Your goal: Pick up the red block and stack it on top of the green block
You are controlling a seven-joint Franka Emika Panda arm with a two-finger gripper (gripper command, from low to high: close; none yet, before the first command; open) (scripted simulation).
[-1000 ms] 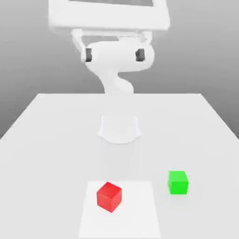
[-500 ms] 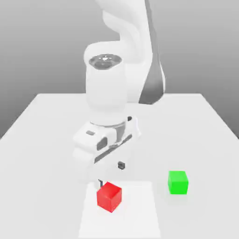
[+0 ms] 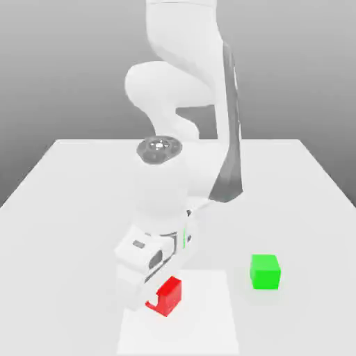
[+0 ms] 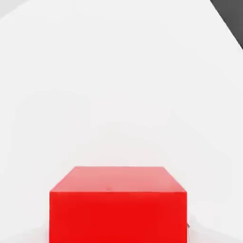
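The gripper (image 3: 154,300) sits low at the red block (image 3: 169,295) — grasp stage, though I cannot tell its grip state — next comes lifting toward the green block (image 3: 265,270)

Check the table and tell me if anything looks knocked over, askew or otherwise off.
Nothing stands out. The red block sits flat on the white table, partly hidden by the arm's hand, which is down at it. The green block sits flat and apart, toward the exterior view's right, with nothing on it. No damage or spill shows.
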